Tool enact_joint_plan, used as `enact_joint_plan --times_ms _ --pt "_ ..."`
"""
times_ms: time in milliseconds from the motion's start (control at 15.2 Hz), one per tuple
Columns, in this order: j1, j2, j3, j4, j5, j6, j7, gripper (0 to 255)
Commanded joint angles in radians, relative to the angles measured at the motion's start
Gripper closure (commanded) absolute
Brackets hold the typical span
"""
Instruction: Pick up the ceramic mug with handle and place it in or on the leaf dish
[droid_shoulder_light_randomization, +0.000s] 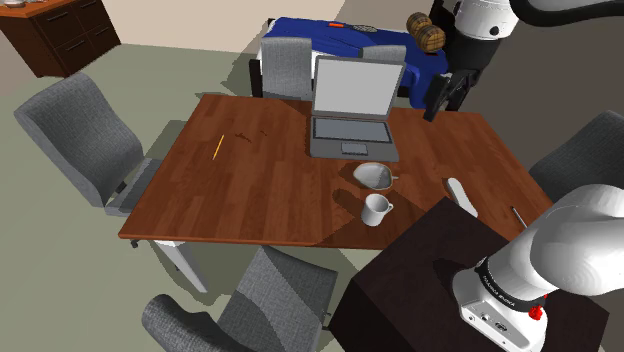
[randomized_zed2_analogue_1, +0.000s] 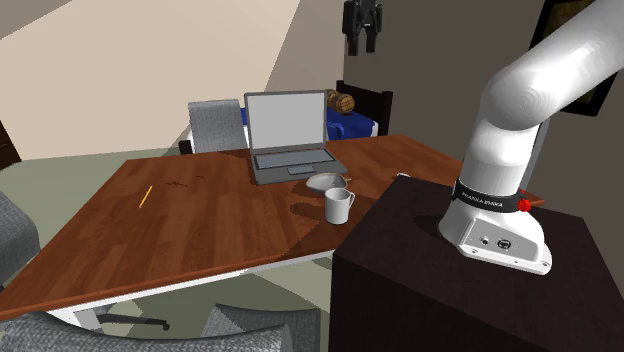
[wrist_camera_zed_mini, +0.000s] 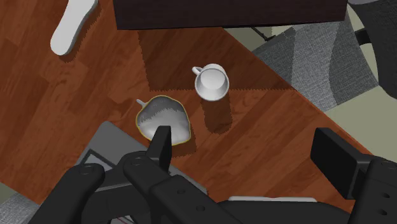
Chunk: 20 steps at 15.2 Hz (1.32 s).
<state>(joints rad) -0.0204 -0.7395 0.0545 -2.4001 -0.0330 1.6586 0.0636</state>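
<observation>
A white mug (droid_shoulder_light_randomization: 375, 208) is set on the desk (droid_shoulder_light_randomization: 250, 190), at the shoulder view's six o'clock from the leaf dish (droid_shoulder_light_randomization: 373, 175); the hand (droid_shoulder_light_randomization: 445, 100) is held spread above.

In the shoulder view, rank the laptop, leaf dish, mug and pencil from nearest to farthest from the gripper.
The gripper hangs open, high over the far edge of the table.
1. Laptop, just to the view's left of it.
2. Leaf dish, in front of the laptop.
3. Mug, past the dish, towards the stand.
4. Pencil, far to the view's left.
</observation>
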Motion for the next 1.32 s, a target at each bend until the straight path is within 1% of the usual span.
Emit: enact_joint_plan --times_ms 0,330,660,924,1254 --pt "0.0 0.0 0.0 0.0 0.0 0.0 0.0 0" --pt "0.004 0.025 0.002 -0.151 0.0 0.175 0.001 0" --pt "0.006 0.096 0.005 -0.273 -0.002 0.367 0.004 0" --pt "0.004 0.191 0.01 -0.346 -0.008 0.535 0.009 0" --pt "-0.005 0.361 0.019 -0.402 -0.026 0.761 0.022 0"
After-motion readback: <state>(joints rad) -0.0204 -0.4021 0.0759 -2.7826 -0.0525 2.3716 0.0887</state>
